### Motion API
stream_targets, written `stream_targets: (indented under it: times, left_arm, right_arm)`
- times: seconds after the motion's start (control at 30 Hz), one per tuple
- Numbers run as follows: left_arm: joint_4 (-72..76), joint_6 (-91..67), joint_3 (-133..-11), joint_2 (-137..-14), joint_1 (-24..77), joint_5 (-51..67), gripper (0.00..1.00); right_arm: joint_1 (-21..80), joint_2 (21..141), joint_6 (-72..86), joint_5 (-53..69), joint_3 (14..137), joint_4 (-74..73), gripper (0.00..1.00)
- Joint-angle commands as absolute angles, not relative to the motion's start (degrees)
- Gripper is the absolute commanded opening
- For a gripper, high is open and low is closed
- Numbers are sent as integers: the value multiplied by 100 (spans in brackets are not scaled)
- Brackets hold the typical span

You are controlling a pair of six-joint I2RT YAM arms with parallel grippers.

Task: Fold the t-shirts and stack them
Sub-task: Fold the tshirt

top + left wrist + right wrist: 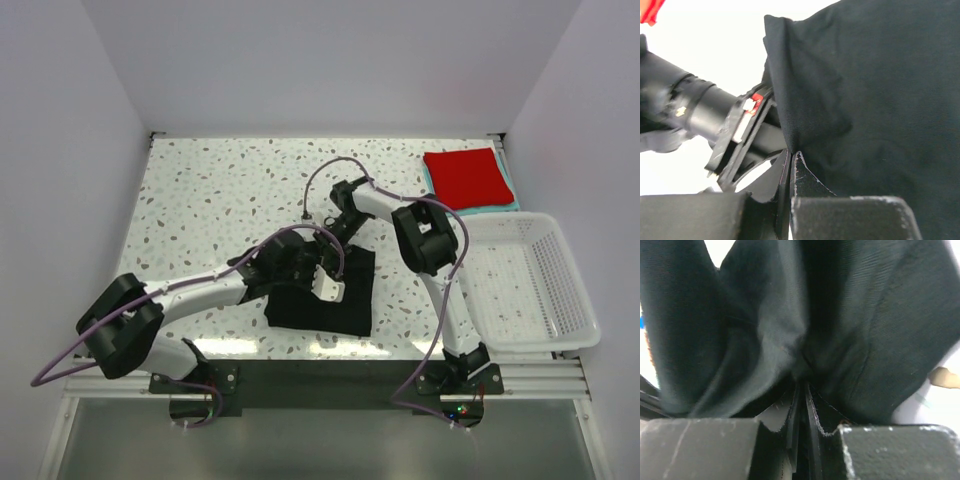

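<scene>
The black t-shirt [325,295] lies partly folded at the table's near middle. My left gripper [300,250] is shut on its upper left edge; the left wrist view shows the cloth [865,100] pinched at the fingertips [799,162]. My right gripper [335,222] is shut on the shirt's upper edge; the right wrist view shows black cloth [790,325] bunched at the closed tips. The two grippers sit close together. The red t-shirt [467,177] lies folded on the teal t-shirt [510,200] at the far right corner.
A white mesh basket [530,285] stands at the right, below the folded stack. The right arm's black wrist [695,110] shows close beside my left gripper. White walls ring the speckled table [210,190].
</scene>
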State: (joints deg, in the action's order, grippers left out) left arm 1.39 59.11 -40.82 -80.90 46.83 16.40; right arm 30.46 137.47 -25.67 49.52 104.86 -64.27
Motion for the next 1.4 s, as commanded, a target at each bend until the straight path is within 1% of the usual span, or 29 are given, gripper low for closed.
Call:
stream_targets:
  times: [0.0,0.13,0.23,0.67,0.77,0.97,1.23,1.37]
  left_arm:
    - [738,5897,-3973,-7752,4772,1407,0]
    - [896,6055,-3912,-7612,4772,1319,0]
    - [1317,6126,-3797,-7602,4772,1178,0]
    - [2232,6556,-3867,-7954,4772,1266,0]
    - [2267,6565,-3920,-8077,4772,1257,0]
    - [2820,6478,-3832,-8218,4755,1055,0]
    - [3462,6337,-3604,-8113,4755,827,0]
    - [3481,6346,-3560,-8130,4755,791,0]
  right_arm:
    - [2980,14035,-2839,5115,10459,-6619,13]
    - [2980,14282,-2944,5150,10521,-6618,13]
    - [2988,14317,-3041,5177,10529,-6671,13]
    - [2988,14370,-3234,5273,10503,-6776,12]
    - [2980,14379,-3278,5291,10538,-6838,12]
    - [2988,14353,-3322,5291,10512,-6864,12]
    - [2988,14353,-3305,5265,10494,-6856,12]
    - [2988,14353,-3278,5256,10503,-6829,12]
